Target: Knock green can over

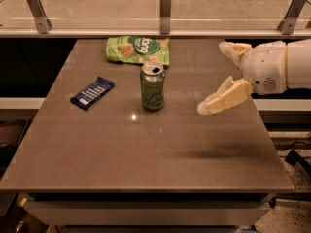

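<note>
The green can [152, 87] stands upright near the middle of the brown table [146, 154], its silver top showing and pale markings on its side. My gripper [210, 77] comes in from the right edge of the view, held above the table to the right of the can and apart from it. Its two cream fingers [224, 97] are spread wide and hold nothing. The white arm body [272, 69] sits behind them.
A flat green snack bag [138, 49] lies just behind the can. A dark blue wrapped bar [92, 92] lies to the can's left. A glass railing with metal posts [165, 4] runs along the table's far edge.
</note>
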{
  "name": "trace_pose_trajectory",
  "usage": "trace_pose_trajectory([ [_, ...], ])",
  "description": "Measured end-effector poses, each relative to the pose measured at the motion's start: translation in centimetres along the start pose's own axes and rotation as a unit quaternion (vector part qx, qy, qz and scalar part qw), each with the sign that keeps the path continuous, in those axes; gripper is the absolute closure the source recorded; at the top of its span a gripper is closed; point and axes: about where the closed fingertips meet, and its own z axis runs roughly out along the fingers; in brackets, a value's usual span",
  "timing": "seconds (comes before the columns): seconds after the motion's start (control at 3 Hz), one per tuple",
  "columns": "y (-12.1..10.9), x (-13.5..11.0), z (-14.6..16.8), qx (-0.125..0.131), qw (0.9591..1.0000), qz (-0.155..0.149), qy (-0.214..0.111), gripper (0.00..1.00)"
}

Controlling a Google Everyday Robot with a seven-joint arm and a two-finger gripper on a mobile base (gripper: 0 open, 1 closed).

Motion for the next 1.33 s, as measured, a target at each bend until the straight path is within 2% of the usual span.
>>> trace_pose_trajectory([
  [0.67,1.9,0.2,3.9,-0.004,0.9987,0.009,-0.051,0.00],
  [1.33,2.0,0.4,7.5,-0.023,0.9953,0.027,-0.091,0.00],
])
